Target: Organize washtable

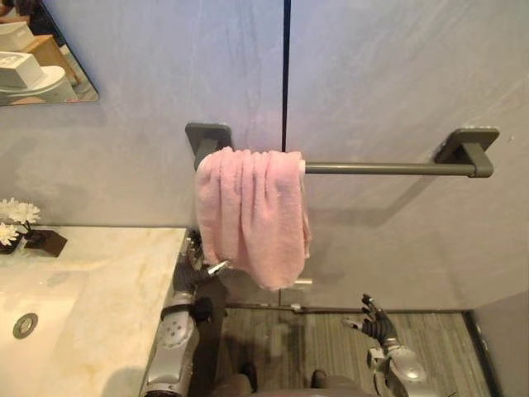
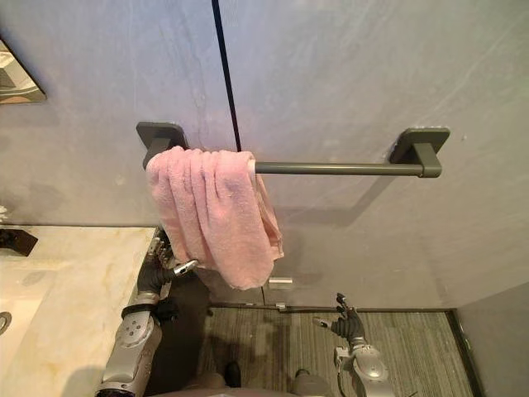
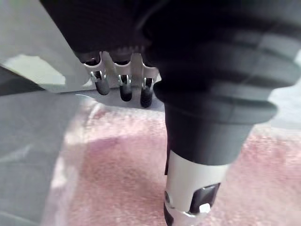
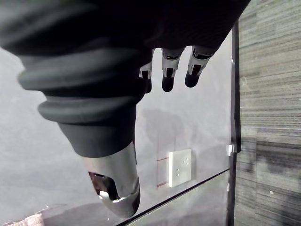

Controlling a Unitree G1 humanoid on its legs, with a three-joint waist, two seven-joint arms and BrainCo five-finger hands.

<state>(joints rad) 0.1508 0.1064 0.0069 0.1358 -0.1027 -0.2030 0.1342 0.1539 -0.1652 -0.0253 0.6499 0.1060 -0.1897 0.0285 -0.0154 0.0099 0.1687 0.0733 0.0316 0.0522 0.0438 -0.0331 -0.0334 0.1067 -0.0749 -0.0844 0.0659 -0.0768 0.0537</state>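
Pink towel [image 1: 250, 215] bunched leftward on rail [image 1: 388, 169], left hand [image 1: 197, 263] beside its lower edge

Nothing readable here — no letters, numbers, labels or signs to make out. Checked the towel [image 1: 248, 215], the rail [image 1: 388, 169], the counter [image 1: 107, 281] and the wall plate [image 4: 180, 167] — all plain.
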